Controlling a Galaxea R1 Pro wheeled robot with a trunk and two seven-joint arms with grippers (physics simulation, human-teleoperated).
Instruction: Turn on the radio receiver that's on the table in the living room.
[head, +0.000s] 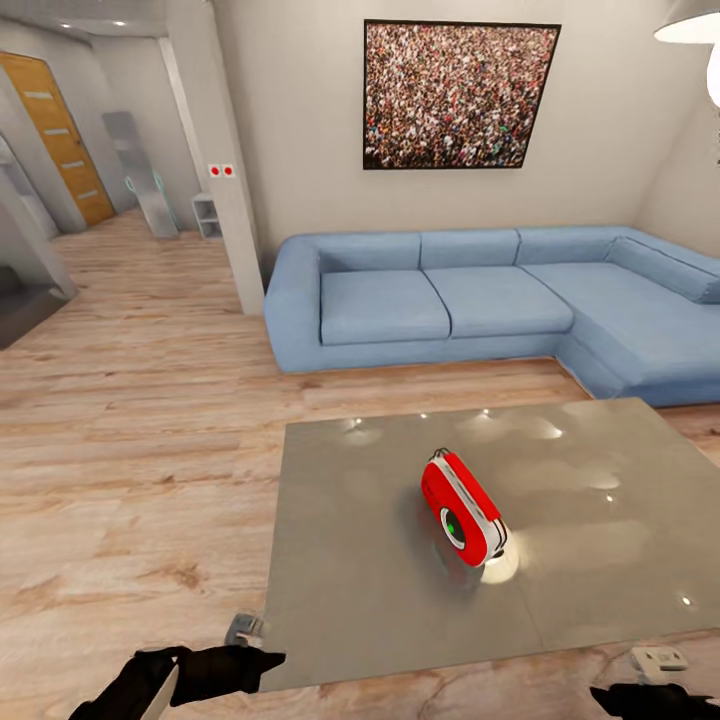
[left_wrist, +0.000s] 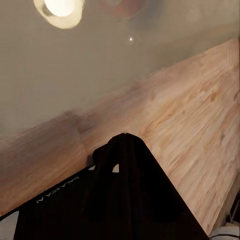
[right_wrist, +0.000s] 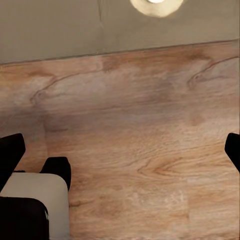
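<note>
Radio receiver (head: 462, 508) lies tilted mid-frame on the grey table (head: 350, 560), well apart from both arms. Left gripper (left_wrist: 122, 150) jaws look closed; right gripper (right_wrist: 120, 150) jaws spread open. Risk: a long reach could nudge the radio sliding across the glossy top.

sofa (head: 500, 300) runs off the right edge; ceiling lamp (head: 690, 25) is clipped at the top corner; right gripper (head: 650, 698) is mostly cut off at the bottom, so can't tell its jaws

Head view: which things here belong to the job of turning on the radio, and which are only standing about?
For the job:
red radio
grey table
left claw
right claw

Only standing about:
blue sofa
crowd photo
wooden door
ceiling lamp
</note>
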